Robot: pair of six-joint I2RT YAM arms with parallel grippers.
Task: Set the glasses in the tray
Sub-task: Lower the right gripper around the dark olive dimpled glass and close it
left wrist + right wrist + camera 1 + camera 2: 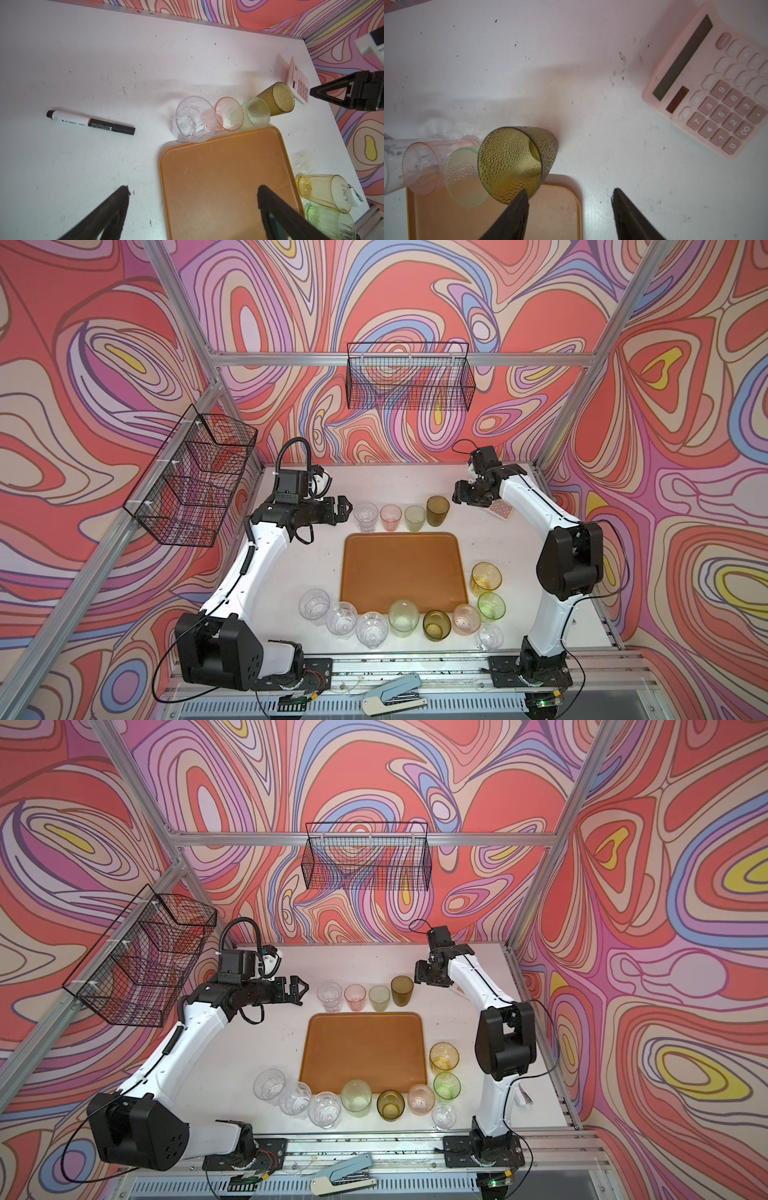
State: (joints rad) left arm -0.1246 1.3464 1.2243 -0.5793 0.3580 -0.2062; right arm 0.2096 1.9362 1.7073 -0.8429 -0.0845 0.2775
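The tray (401,568) looks matt orange-brown plastic, finely scratched. Beyond it, the olive glass (508,158) is transparent and dimpled. The table (83,62) is matt white, speckled; the calculator (708,83) smooth pink plastic.

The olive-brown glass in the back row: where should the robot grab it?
Take the olive-brown glass across its dimpled wall below the rim, likely from the right gripper side: it stands upright, and the pale green glass crowds its other side.

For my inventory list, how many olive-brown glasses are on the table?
2 olive-brown glasses: one at the right end of the row behind the tray, one in the front row. None seems hidden.
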